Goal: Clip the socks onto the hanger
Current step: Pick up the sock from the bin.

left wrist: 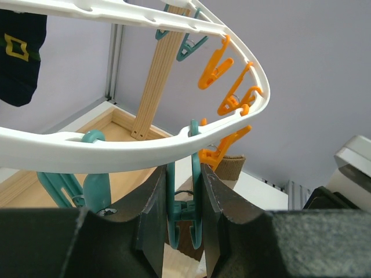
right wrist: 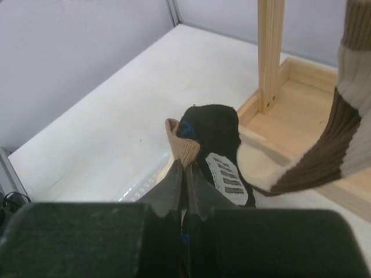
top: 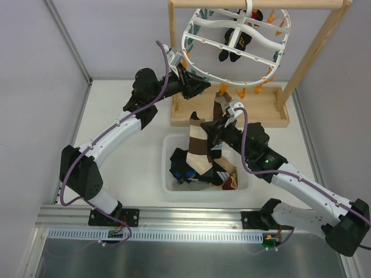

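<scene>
Soft, limp fabric: the banded sock [top: 198, 145] dangles over the tabletop's middle, your right fingers [right wrist: 171, 185] pinched shut on its tan cuff. Keep that hold; it flops. Your left fingers [left wrist: 153, 214] squeeze a teal peg [left wrist: 195, 191] on the hanger [top: 232, 40] at the far edge.

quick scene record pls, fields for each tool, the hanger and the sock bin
left tool: shut on a teal peg under the hanger rim
right tool: shut on a tan sock edge, black sock just behind
hanger: white ring on the wooden frame, a pair of dark socks and one banded sock hung
bin: holds a pile of socks
</scene>
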{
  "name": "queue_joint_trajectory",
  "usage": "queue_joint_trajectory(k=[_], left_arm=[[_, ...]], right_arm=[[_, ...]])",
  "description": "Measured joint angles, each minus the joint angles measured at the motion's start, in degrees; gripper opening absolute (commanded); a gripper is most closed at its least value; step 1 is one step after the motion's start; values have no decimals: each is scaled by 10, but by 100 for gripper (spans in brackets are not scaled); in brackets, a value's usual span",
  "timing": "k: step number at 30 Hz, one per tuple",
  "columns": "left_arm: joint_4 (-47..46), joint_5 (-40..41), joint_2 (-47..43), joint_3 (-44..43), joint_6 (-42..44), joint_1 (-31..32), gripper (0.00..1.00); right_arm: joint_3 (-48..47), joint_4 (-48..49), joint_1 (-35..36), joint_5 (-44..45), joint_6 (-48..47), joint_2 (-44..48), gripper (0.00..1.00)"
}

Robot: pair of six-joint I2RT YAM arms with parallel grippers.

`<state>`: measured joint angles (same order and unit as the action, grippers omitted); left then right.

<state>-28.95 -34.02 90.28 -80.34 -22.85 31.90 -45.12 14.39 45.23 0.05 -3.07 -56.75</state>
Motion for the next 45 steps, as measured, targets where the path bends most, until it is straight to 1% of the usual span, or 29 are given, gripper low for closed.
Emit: queue_joint_trajectory(k=[5, 11, 15, 18, 20, 24, 28, 30, 31, 32, 33, 34, 35, 36, 38, 40, 45], left_arm=[[-23, -4, 0, 3, -25, 0, 0], [-65, -28, 3, 5, -65, 0, 0], [-79, -35, 5, 5, -79, 0, 0], [-85, -36, 5, 7, -82, -1, 0], [-90, -35, 5, 13, -82, -1, 0], [-88, -32, 5, 19, -82, -1, 0], [-89, -32, 5, 19, -82, -1, 0], [-89, -32, 5, 19, -82, -1, 0], [-89, -32, 5, 20, -82, -1, 0], [-89, -32, 5, 20, -82, -1, 0], [-89, -31, 6, 21, -81, -1, 0], [-88, -30, 7, 21, -81, -1, 0], [-88, -30, 7, 21, -81, -1, 0], [-87, -29, 8, 22, -81, -1, 0], [-86, -28, 10, 22, -80, -1, 0], [-85, -28, 13, 22, -79, -1, 0], [-83, -28, 16, 23, -77, -1, 0]], right_arm=[[-10, 29, -2, -5, -10, 0, 1], [-10, 41, -26, -17, -6, -5, 1], [-45, -5, -35, -42, 19, -16, 1], [-51, -42, -35, -40, 68, 0, 1], [-31, -68, -32, -27, 106, 28, 1], [43, -118, -22, 26, 177, 88, 1], [113, -164, -19, 74, 227, 91, 1], [129, -185, -18, 94, 235, 73, 5], [130, -195, -18, 104, 236, 62, 9], [130, -198, -18, 113, 236, 52, 22], [126, -205, -18, 120, 236, 42, 31], [121, -212, -18, 126, 236, 35, 42], [112, -221, -18, 131, 234, 26, 59], [102, -229, -18, 135, 234, 19, 64], [79, -244, -18, 143, 226, 12, 71], [60, -254, -18, 146, 226, 13, 73], [30, -295, -17, 163, 252, 36, 73]])
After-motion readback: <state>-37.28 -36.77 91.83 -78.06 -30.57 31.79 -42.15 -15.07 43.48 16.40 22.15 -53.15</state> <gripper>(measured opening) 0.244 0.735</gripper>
